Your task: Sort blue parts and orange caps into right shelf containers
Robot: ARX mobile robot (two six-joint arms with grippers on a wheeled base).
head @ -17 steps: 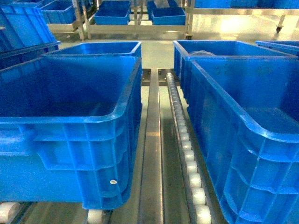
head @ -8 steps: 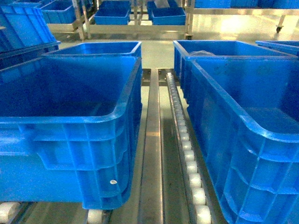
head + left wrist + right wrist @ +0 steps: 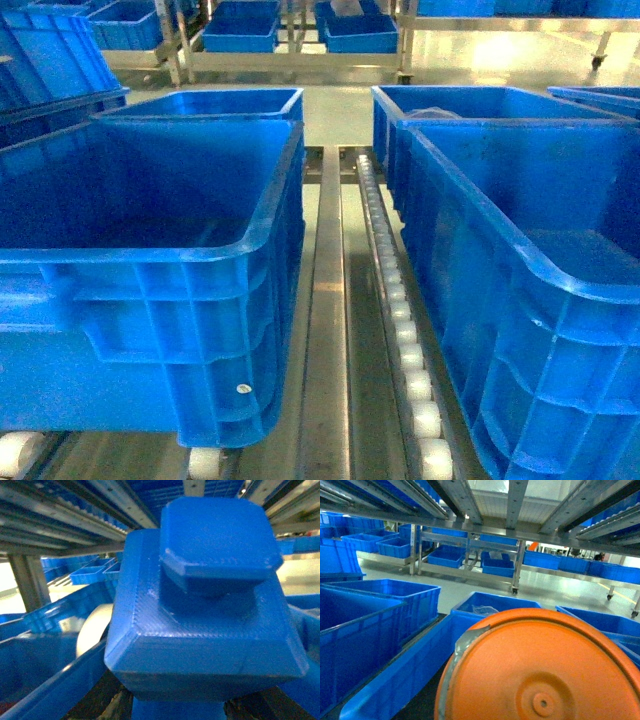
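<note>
The pincers themselves are mostly out of sight in every view, so their grip cannot be told, but an orange cap (image 3: 540,670) fills the right wrist view, flat end toward the camera, a blue part (image 3: 210,605) fills the left, and the right crate (image 3: 560,300) lies just beyond.

From my head camera I count four bright-blue crates on the roller lanes right before me — one near-left (image 3: 150,290), one behind it (image 3: 210,103), one near-right (image 3: 520,300), one behind that (image 3: 470,100). Farther off, further blue crates on the racks blur together; I cannot number them. At my left wrist, one blue part (image 3: 210,605). At my right wrist, one orange cap (image 3: 540,670) — no more.
</note>
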